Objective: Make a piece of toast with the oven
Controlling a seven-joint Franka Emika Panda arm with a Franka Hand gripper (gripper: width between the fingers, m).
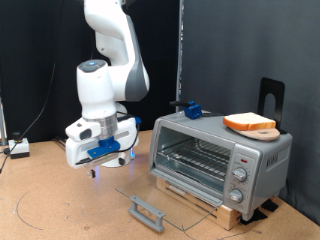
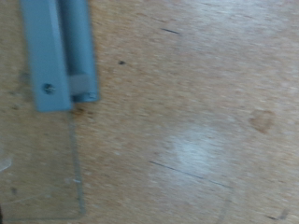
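The piece of toast [image 1: 250, 123] lies on a round light wooden board on top of the silver toaster oven [image 1: 222, 152], at the exterior view's right. The oven's glass door is folded down flat in front of it, with its grey handle [image 1: 147, 210] low near the table. The wire rack [image 1: 195, 155] shows inside. My gripper [image 1: 108, 150] hangs above the table to the left of the oven, fingers apart and empty. The wrist view shows the door handle [image 2: 61, 51] and the edge of the glass pane [image 2: 75, 159] over the wooden table; no fingers show there.
A small blue object [image 1: 190, 108] sits on the oven's top at its left rear. A black stand [image 1: 270, 100] rises behind the oven. A cable [image 1: 30, 205] curves over the brown table at the exterior view's left. Dark curtains hang behind.
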